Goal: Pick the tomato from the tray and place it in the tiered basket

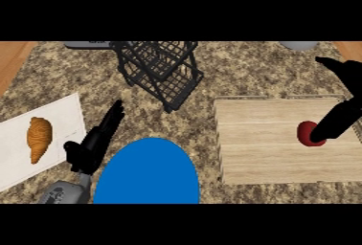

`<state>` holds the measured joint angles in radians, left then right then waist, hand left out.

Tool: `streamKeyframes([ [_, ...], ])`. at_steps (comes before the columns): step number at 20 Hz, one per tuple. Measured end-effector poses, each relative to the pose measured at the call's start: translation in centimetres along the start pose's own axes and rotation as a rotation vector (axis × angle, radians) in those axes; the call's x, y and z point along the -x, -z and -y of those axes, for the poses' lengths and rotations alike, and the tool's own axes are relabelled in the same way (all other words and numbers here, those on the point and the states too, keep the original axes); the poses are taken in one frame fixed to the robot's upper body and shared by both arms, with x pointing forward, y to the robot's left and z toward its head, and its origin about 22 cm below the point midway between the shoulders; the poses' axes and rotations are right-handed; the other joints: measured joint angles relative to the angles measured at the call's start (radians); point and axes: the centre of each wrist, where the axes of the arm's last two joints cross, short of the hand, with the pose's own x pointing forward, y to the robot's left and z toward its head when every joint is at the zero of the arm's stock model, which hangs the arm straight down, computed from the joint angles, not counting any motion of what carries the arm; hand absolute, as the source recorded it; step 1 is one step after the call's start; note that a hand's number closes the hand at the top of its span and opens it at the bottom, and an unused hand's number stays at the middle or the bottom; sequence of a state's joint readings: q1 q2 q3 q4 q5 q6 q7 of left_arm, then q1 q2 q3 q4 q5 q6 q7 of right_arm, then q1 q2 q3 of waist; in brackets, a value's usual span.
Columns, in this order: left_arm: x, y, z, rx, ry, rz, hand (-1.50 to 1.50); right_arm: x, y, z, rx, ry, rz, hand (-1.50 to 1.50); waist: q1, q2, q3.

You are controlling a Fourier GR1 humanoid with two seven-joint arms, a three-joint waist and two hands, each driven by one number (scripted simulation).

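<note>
Tomato (303, 131), round, dark red, on wooden tray (262, 148), right hand (338, 117) fingers straight over it, left hand (92, 143) released.

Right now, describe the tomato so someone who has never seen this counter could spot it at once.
Start at the pale wooden tray on the right side of the counter. Near its right edge lies the tomato, partly covered by the right hand. It is the only red, round thing in view, unlike the orange croissant far left.
</note>
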<state>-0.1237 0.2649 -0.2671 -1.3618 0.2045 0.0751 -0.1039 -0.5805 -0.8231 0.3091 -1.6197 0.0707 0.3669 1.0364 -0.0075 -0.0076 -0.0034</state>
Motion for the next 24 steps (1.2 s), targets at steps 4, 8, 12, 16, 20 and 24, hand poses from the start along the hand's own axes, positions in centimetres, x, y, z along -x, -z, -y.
streamKeyframes([
  [4, 0.1, 0.2, -0.4, -0.002, 0.001, 0.006, 0.0, -0.5, -0.9, -0.7, 0.026, -0.006, -0.011, -1.5, 0.002, 0.003, 0.001],
  [8, -0.3, 0.4, -0.7, 0.003, 0.002, 0.006, 0.0, -0.1, -0.7, -2.0, 0.055, -0.045, -0.066, -1.5, 0.005, 0.004, 0.002],
  [12, -0.3, 0.2, -0.1, 0.006, -0.002, 0.003, 0.0, 0.8, 0.2, -3.1, 0.034, -0.066, -0.134, -1.5, 0.007, 0.005, 0.002],
  [16, -0.2, 0.0, -0.3, 0.004, 0.0, 0.008, 0.0, 1.9, 1.4, -5.0, 0.002, -0.062, -0.176, -1.5, 0.009, 0.007, 0.003],
  [20, -0.2, -0.3, 0.0, 0.008, -0.001, 0.014, 0.0, 2.8, 2.7, -6.4, -0.008, -0.052, -0.203, -1.5, 0.01, 0.007, 0.003],
  [24, -0.5, -0.2, -0.4, 0.005, -0.003, 0.015, 0.0, 3.5, 3.0, -7.3, -0.004, -0.04, -0.237, -1.5, 0.009, 0.007, 0.003],
])
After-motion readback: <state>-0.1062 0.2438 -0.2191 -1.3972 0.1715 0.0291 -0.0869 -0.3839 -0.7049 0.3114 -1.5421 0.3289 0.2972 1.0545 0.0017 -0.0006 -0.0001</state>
